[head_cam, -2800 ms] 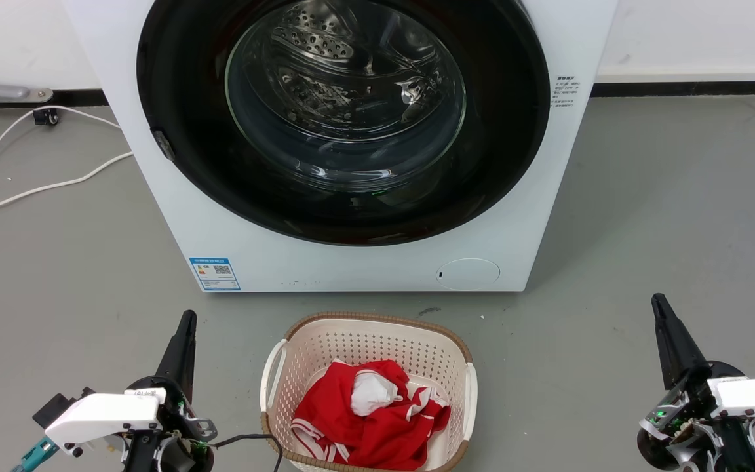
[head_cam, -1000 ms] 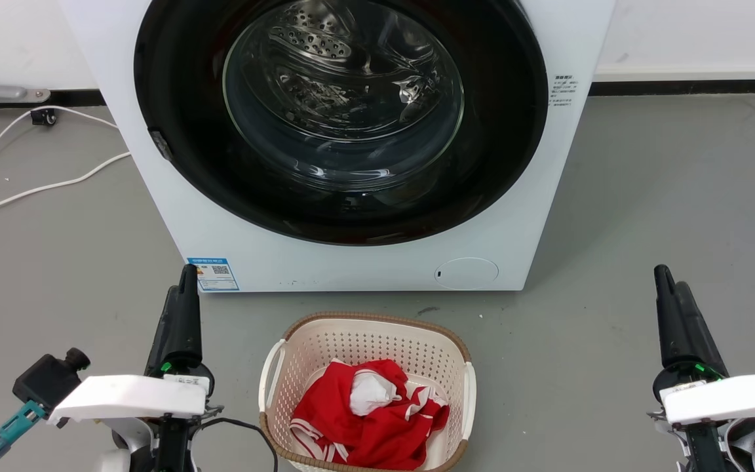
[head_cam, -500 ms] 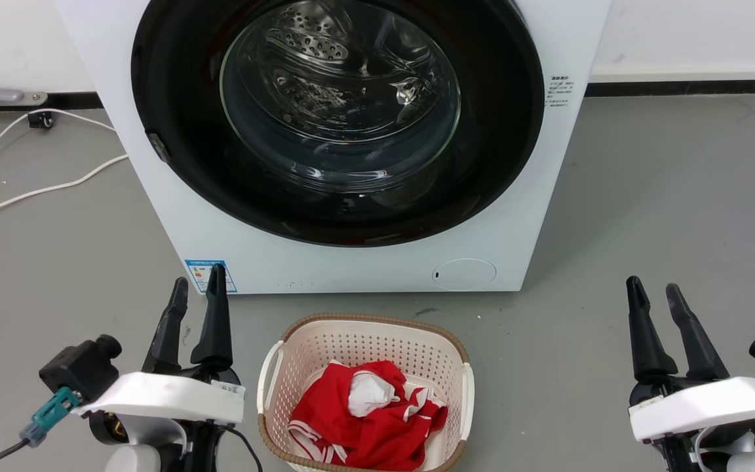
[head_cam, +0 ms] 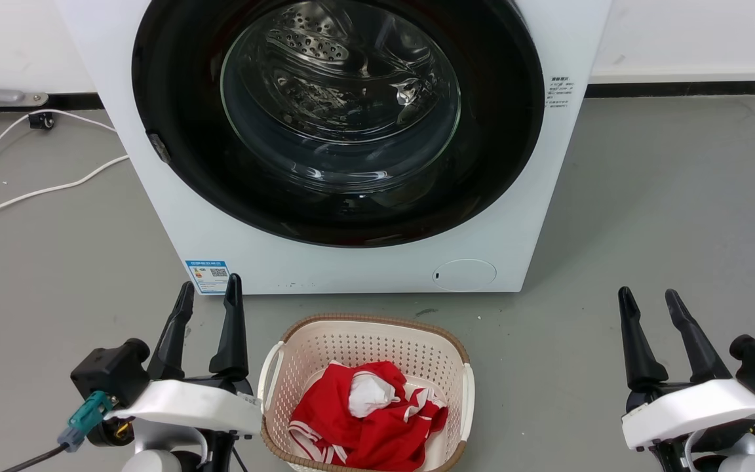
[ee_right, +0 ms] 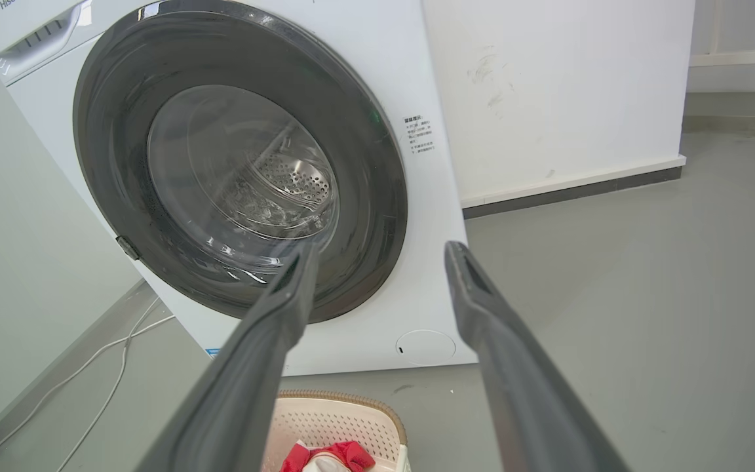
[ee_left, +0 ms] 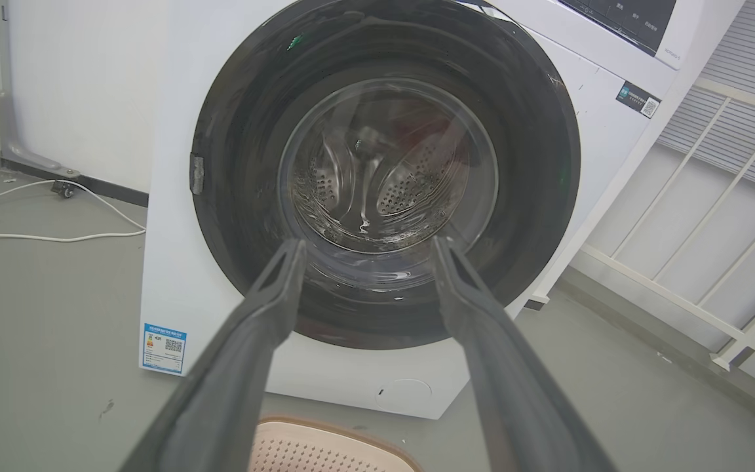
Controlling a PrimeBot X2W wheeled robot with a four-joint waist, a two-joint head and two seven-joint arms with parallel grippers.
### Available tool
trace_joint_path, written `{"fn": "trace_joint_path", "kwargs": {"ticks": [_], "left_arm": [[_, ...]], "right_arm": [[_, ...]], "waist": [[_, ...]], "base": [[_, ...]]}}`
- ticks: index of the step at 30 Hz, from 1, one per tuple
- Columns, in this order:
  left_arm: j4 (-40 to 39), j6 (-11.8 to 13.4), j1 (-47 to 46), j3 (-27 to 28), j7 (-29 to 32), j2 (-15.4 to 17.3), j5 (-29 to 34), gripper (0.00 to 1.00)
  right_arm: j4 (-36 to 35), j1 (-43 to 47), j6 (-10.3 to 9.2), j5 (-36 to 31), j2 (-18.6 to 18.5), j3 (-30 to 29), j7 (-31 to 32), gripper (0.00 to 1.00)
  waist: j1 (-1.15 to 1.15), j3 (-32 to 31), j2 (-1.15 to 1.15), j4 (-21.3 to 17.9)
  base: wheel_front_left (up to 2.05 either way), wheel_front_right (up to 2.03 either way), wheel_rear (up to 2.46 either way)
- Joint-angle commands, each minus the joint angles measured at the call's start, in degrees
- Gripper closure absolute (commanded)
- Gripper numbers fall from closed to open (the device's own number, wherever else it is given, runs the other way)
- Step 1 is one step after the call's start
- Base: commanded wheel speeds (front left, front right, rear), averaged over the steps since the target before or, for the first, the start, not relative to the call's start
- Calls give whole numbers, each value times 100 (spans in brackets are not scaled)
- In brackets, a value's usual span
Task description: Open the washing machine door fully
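The washing machine door (head_cam: 339, 111), a glossy black ring around a bulging clear glass bowl, sits closed flat against the white boxy washing machine (head_cam: 535, 203). Smooth grey floor (head_cam: 666, 196) lies open to its right; a perforated cream basket (head_cam: 364, 326) stands just before it. The left hand (head_cam: 211, 283) and right hand (head_cam: 647, 293) flank the basket, fingers spread and released, holding nothing, apart from the door.
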Motion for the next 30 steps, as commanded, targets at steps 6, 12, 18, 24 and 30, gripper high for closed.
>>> {"fn": "trace_joint_path", "kwargs": {"ticks": [6,12,18,24,30], "left_arm": [[-102,157,73,-81,-119,68,433,0],[-121,249,119,-160,-197,94,750,0],[-149,343,190,-202,-275,97,1016,0],[-186,434,234,-218,-366,100,1361,0],[-221,481,270,-202,-434,110,1618,0]], "right_arm": [[-53,20,0,-402,17,-16,-56,0],[-81,43,0,-702,21,-4,-74,0],[-115,70,0,-950,24,19,-97,0],[-143,88,-1,-1200,28,32,-121,0],[-169,113,-1,-1409,31,21,-135,0]], "waist": [[0,1,0,-3],[0,-5,0,-3],[0,-15,0,-5],[0,-15,0,4],[0,-10,0,12]], "base": [[0,0,0],[0,0,0],[0,0,0],[0,0,0],[0,0,0]]}}
